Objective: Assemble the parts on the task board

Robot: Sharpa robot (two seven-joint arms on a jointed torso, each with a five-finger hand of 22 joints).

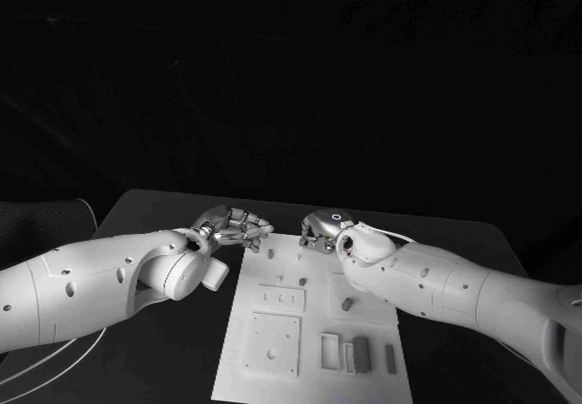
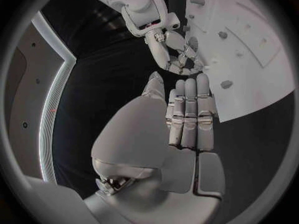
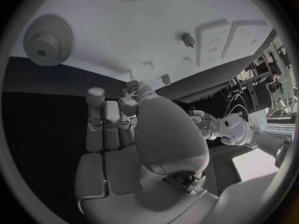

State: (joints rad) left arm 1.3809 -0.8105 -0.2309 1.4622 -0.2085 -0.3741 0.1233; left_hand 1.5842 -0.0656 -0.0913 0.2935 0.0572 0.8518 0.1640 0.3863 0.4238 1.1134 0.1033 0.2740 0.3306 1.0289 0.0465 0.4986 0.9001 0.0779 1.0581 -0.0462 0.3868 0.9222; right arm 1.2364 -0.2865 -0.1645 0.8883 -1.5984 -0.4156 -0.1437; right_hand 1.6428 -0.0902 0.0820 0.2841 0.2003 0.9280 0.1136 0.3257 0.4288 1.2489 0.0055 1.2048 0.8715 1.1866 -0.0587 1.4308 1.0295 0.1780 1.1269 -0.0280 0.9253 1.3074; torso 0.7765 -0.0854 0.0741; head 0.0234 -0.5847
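**Clerk:** Nearest the head camera: two white arms, one from each side, both reaching to the far end of the task board [image 1: 273, 370].

**Checker:** Board position?

**Clerk:** White plate, lengthwise down the middle of the black bench [image 1: 158, 210]. Raised rectangular blocks and recessed slots on its near half; small pegs stand on its far half.

**Checker:** Parts?

**Clerk:** One small dark part [image 1: 347, 304] stands on the board just beside the right forearm. A tall grey piece [image 1: 362, 352] sits in a slot near the board's near right corner. A toothed gear [image 3: 49, 39] lies flat on the board, seen from the right wrist; a stubby peg [image 3: 187, 39] stands well apart from it.

**Checker:** Left hand?

**Clerk:** Left hand [image 1: 234, 227] at the board's far left corner. From its own wrist, its fingers [image 2: 190, 114] lie straight and pressed side by side, tips at the board's edge. Nothing is seen held.

**Checker:** Right hand?

**Clerk:** Right hand [image 1: 325, 229] at the board's far end, close to the left hand but apart from it. Fingers [image 3: 102, 119] drawn together and bent over; thumb and a fingertip meet around a small toothed item [image 3: 132, 88], which looks pinched, though I cannot tell for certain.

**Checker:** Contact between the hands?

**Clerk:** Fingertips near one another in the left wrist view; whether they touch, I cannot tell.
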